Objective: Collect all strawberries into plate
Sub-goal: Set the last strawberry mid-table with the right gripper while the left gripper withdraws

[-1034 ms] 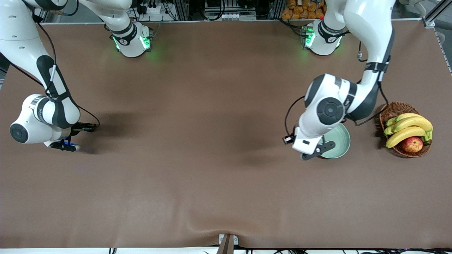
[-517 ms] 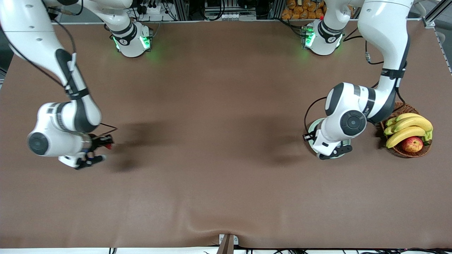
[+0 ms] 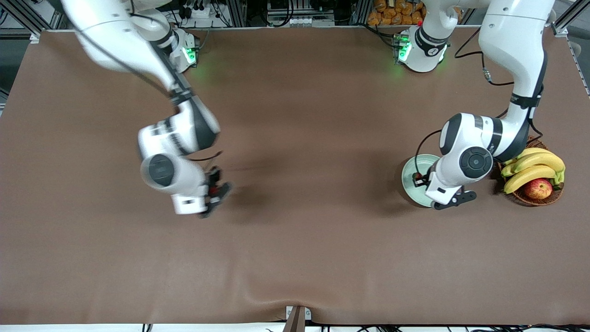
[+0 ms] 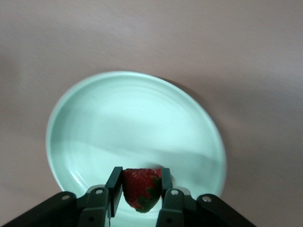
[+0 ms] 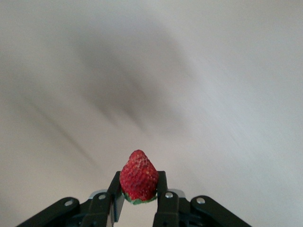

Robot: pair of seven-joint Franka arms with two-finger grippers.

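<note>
Right claw point(image 3: 215, 191): raised over bare counter point(image 3: 295, 240), toward the right arm's end; fingers closed on a strawberry point(image 5: 138, 178).

Left claw point(image 4: 140, 194): over the plate point(image 3: 411, 177), at the rim's 6 o'clock in the left wrist view; fingers clamped on a second strawberry point(image 4: 140, 188).

Plate: on the counter beside the wicker basket point(image 3: 516, 144), which holds bananas point(image 3: 534, 168) and an apple point(image 3: 538, 188).

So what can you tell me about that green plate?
The plate is round, shallow and pale mint green, smooth and glossy like glazed ceramic, with a raised rim. It sits flat on the brown table, beside the fruit basket at the left arm's end. No berry shows lying in it. The left claw hangs over it, gripping a strawberry.
</note>
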